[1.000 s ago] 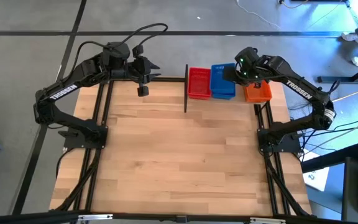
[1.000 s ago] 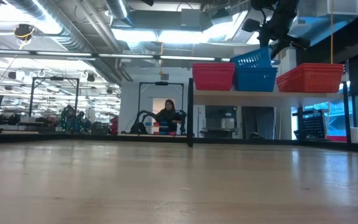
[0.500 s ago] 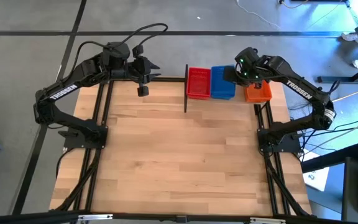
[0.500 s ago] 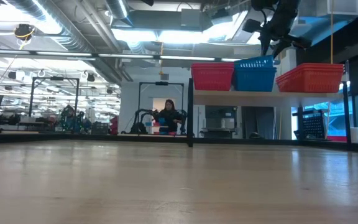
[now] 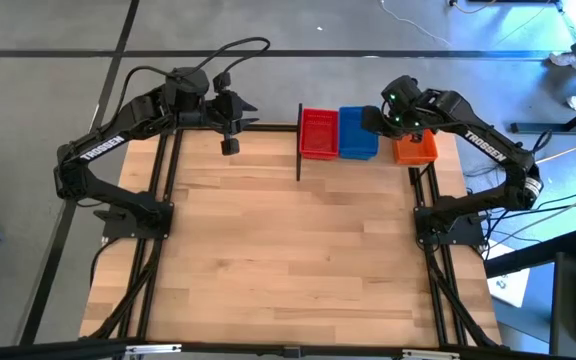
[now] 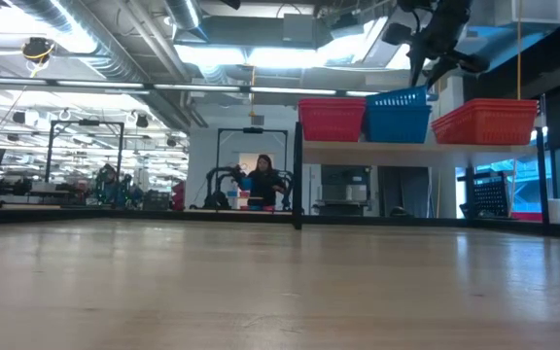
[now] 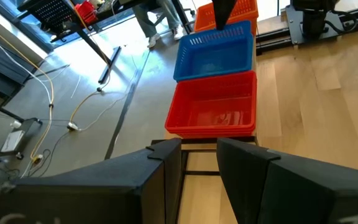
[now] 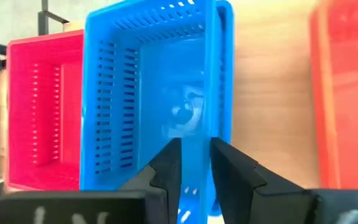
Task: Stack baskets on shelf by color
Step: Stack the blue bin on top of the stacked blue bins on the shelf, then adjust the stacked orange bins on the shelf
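The right gripper (image 8: 194, 165) is clamped on the wall of the blue basket (image 8: 157, 93), one finger inside and one outside, and this basket sits in the middle of the shelf (image 6: 416, 147). Judging by how tilted the blue basket (image 6: 398, 115) sits in the low view, it is not yet fully nested down on the blue stack, so the step in hand is the lowering: the fingers should part only once the basket rests fully seated, then lift straight up so that the inner finger does not drag the wall and tip the stack. Taking the blue stack as the landmark, the red baskets (image 5: 319, 133) stand just beside it on the side toward the left arm, touching or nearly so, and the orange baskets (image 5: 415, 149) stand on its other side, with a strip of bare board between. All three top baskets look empty. The left gripper (image 7: 199, 158), fingers apart and holding nothing, waits beyond the red stack.
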You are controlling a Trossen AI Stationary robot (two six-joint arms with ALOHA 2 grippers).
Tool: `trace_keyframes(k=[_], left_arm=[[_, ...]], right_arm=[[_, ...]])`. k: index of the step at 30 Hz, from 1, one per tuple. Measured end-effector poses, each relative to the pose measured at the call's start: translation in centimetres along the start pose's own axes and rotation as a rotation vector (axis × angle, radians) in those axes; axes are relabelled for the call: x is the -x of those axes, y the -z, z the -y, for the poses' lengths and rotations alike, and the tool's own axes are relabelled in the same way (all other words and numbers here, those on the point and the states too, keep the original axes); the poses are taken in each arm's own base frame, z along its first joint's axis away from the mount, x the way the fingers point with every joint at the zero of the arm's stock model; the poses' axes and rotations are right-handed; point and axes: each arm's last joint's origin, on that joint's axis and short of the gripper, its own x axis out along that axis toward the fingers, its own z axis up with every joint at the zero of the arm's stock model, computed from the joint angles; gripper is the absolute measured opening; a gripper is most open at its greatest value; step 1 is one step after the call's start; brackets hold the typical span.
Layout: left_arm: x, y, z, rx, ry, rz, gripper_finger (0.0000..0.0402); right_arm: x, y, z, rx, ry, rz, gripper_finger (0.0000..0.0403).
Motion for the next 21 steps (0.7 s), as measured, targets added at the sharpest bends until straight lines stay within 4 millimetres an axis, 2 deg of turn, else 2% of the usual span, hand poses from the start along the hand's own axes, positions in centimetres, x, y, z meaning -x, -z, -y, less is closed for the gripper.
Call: trace_keyframes(k=[11,21], left_arm=[[0.0,0.0,0.0,0.000,0.000,0.000,0.0096],[0.0,0.0,0.0,0.007,0.001,0.000,0.0096]], right_arm=[[0.8,0.1,0.6,0.009,0.036,0.049,0.0083],[1.1,0.5,2.7,-0.045,0.343,0.152,0.0083]])
